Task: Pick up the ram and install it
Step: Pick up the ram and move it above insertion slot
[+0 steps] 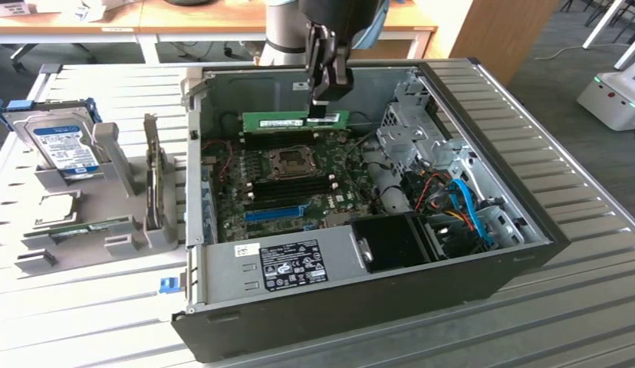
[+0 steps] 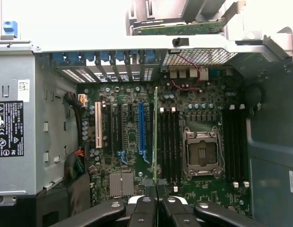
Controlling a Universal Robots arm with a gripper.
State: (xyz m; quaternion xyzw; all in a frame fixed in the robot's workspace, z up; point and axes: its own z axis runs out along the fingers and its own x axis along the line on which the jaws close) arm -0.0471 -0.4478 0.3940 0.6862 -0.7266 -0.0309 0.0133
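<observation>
The ram (image 1: 294, 120) is a long green stick hanging level and on edge over the motherboard (image 1: 287, 184), inside the open computer case (image 1: 501, 261). My gripper (image 1: 324, 113) comes down from above and is shut on the stick's end at the exterior view's right. In the wrist view the ram (image 2: 155, 137) shows edge-on as a thin green line running away from my black fingers (image 2: 145, 208). There it lies between the blue slot (image 2: 142, 132) and the black memory slots (image 2: 170, 142) beside the CPU socket (image 2: 201, 152).
A silver hard drive (image 1: 62, 146) with a blue-and-white label stands in a grey holder (image 1: 113, 230) at the exterior view's left, with another board (image 1: 151, 172) upright beside it. The case holds a power supply (image 1: 287, 264), a black fan shroud (image 1: 394, 241) and blue cables (image 1: 471, 207).
</observation>
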